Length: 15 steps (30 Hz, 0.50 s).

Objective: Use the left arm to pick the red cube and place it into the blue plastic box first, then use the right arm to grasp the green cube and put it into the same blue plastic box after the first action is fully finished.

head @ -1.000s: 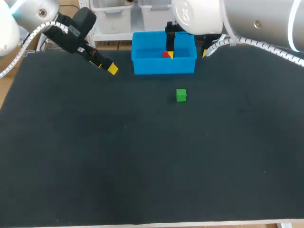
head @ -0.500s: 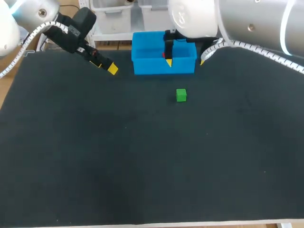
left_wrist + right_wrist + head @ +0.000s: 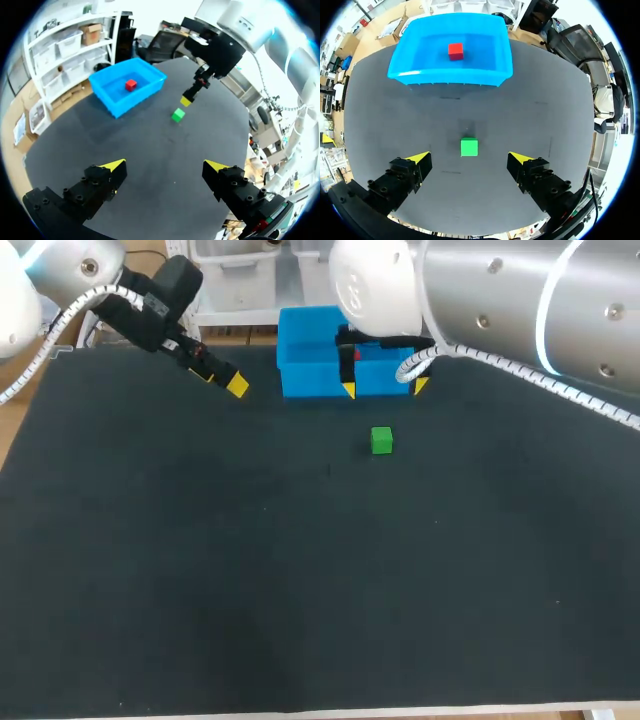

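Drawn nearer, the right gripper (image 3: 384, 388) spreads wide over the green cube (image 3: 381, 440), the left gripper (image 3: 165, 165) likewise wide at far left, the red cube (image 3: 455, 50) inside the smooth blue plastic box (image 3: 305, 352).

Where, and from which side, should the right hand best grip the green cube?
Probably by two opposite side faces of the green cube, coming from above. It lies flat on the table, free all round, ahead between the open right hand's fingers.
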Each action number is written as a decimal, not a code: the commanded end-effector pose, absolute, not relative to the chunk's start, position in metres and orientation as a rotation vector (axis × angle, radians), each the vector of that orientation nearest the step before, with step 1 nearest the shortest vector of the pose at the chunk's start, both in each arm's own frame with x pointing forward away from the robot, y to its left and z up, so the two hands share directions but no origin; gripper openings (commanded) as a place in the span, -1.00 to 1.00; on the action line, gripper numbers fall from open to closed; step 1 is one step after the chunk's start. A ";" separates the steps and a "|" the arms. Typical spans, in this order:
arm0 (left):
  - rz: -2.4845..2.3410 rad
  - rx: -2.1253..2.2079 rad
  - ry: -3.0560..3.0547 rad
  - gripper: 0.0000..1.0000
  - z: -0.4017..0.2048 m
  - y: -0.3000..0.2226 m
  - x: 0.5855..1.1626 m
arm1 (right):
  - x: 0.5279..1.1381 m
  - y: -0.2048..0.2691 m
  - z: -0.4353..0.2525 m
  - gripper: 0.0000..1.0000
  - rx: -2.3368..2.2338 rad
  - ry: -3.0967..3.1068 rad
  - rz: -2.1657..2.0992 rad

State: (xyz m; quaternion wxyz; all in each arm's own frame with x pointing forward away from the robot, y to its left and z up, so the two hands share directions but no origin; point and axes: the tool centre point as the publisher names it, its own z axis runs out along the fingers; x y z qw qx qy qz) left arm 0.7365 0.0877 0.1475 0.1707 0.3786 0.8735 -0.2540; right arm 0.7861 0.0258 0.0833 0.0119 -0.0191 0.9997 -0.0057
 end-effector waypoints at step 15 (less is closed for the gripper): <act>-0.726 1.078 2.474 1.00 0.146 0.089 0.736 | 0.779 0.026 0.057 1.00 -0.002 3.097 -0.081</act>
